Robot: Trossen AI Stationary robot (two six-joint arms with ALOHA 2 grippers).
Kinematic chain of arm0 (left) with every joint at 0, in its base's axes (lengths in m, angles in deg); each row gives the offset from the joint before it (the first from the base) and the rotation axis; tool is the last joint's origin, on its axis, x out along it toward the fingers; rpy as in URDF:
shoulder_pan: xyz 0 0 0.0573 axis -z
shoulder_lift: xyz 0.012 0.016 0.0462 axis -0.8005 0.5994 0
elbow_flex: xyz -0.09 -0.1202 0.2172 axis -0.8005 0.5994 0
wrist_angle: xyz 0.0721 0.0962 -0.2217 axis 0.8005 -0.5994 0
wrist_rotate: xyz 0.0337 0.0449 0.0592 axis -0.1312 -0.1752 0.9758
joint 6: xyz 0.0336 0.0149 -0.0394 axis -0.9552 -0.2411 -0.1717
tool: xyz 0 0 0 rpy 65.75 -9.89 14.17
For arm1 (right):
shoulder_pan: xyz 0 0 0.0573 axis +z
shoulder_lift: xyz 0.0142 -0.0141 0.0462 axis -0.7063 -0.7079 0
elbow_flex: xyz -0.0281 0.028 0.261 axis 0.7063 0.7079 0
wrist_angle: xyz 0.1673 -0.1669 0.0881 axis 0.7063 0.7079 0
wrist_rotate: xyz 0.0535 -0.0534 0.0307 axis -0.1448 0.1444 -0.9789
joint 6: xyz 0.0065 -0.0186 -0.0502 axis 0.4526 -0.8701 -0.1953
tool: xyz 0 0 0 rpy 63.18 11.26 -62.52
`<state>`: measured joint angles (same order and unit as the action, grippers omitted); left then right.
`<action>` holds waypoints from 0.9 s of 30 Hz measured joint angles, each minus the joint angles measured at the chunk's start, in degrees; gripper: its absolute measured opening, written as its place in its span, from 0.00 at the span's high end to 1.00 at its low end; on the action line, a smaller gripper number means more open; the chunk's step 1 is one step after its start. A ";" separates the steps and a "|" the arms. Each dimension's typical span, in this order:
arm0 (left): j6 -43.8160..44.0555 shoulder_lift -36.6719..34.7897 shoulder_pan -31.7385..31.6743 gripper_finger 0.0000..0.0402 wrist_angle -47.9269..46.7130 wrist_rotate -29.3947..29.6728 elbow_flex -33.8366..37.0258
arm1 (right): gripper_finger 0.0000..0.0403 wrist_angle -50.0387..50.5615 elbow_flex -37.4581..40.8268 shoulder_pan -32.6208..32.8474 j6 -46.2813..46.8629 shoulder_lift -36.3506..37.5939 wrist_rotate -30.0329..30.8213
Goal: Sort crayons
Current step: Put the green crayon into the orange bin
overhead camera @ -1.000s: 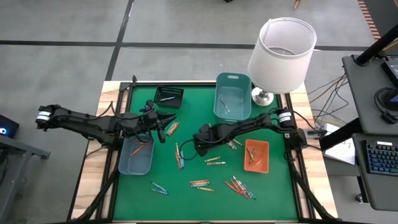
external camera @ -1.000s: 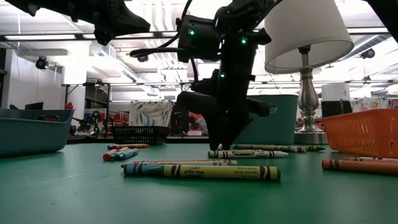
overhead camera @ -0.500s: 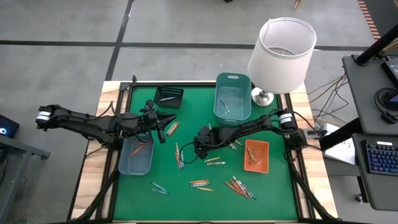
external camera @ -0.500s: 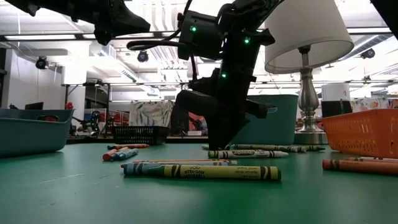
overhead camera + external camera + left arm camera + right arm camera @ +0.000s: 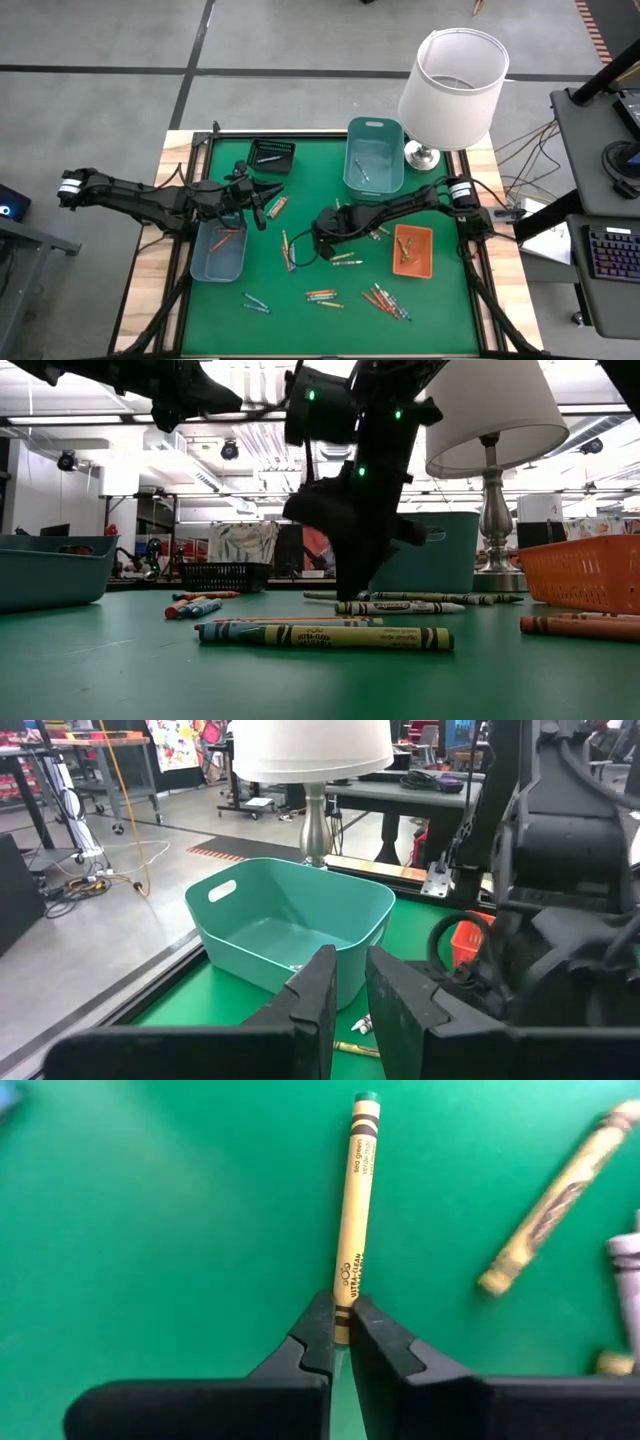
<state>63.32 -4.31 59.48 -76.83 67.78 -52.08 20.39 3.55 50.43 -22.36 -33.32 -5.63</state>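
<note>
While the left gripper [image 5: 262, 207] hangs with its fingers nearly together and nothing visible between them, just left of the table's middle, the right gripper [image 5: 340, 1342] is pinched tight on one end of a yellow-wrapped crayon [image 5: 354, 1205] (its label reads sea green) lying flat on the green table [image 5: 440, 310] near the middle.

Four containers stand on the table. Nearest the lamp [image 5: 452, 85], just left of its base, is a teal bin [image 5: 374, 152] with one crayon inside. Below the lamp sits an orange tray [image 5: 412, 250] holding a few crayons. Far left of the lamp, a black basket [image 5: 270, 155] shows one crayon, and below that a blue-grey bin [image 5: 219, 250] holds red ones.

Loose crayons [image 5: 322, 295] lie scattered below the lamp, across the table's near half.
</note>
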 joint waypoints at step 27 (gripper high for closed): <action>6.65 0.02 0.44 0.90 -0.01 -0.07 0.00 | 0.97 23.20 4.88 12.93 -0.16 28.70 -1.04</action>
<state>69.97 -4.29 59.92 -76.84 67.71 -52.08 43.59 8.43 63.37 -22.52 -4.62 -6.67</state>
